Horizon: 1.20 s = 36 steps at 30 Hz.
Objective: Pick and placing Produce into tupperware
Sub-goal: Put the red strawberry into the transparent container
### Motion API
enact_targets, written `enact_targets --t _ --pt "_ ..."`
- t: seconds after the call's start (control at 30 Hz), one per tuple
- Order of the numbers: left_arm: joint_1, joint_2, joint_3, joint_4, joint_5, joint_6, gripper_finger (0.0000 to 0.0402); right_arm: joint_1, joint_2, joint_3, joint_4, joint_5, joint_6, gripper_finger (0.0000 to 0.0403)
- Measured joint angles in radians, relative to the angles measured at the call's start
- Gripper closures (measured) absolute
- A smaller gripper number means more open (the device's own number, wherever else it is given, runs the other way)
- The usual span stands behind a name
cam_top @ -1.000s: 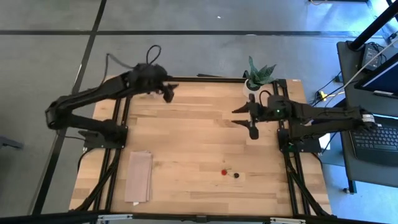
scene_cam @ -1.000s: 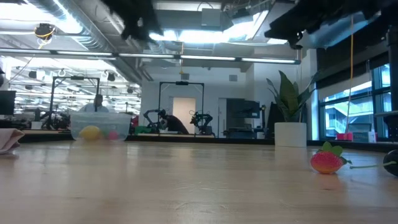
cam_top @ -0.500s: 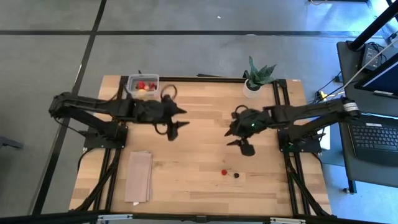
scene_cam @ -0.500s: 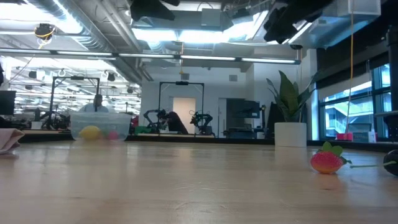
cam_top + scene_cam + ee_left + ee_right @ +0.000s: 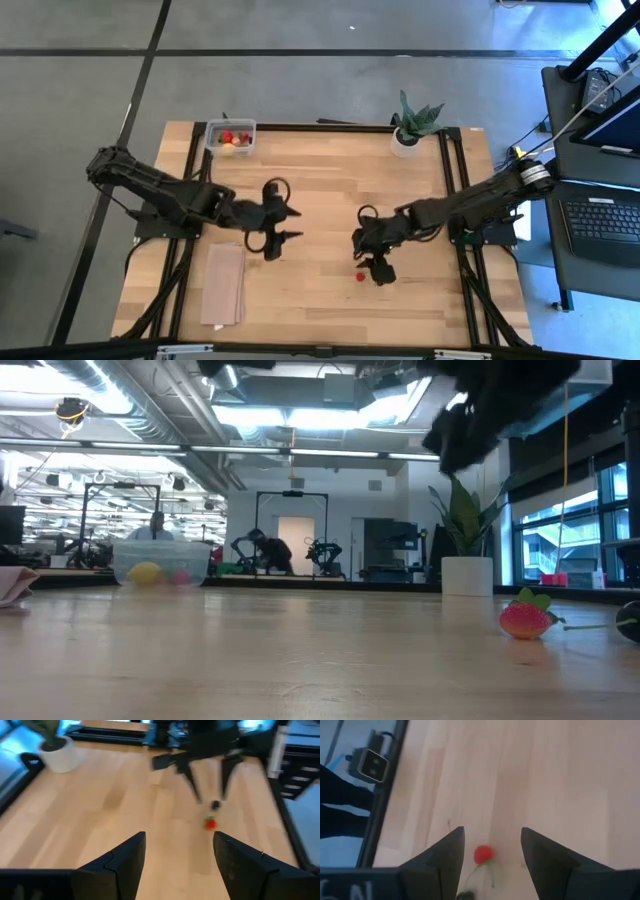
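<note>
The tupperware, a small clear box at the table's far left, holds red and yellow produce. A red strawberry and a dark berry lie on the wood right of the middle, toward the near edge. My right gripper hovers open above the strawberry, fingers to either side and clear of it. It covers the berry in the high view. My left gripper hangs open over the table's middle, pointing at the right gripper.
A flat tan cloth lies near the front left. A spiky green plant in a white pot stands at the far right. Bare wood stretches between the tupperware and the loose pieces.
My left gripper has swung away from the tupperware toward the table's middle and near edge, sinking a little; the tupperware now shows uncovered. My right gripper has come from beside the plant toward the near edge, tipping down and lowering over the strawberry.
</note>
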Motion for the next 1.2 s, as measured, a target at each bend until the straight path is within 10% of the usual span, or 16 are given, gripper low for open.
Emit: enact_targets --t 1.2 --pt "-0.148 0.193 0.0 0.039 -0.091 -0.106 0.0178 0.182 0.325 0.003 0.034 0.248 -0.102 0.0205"
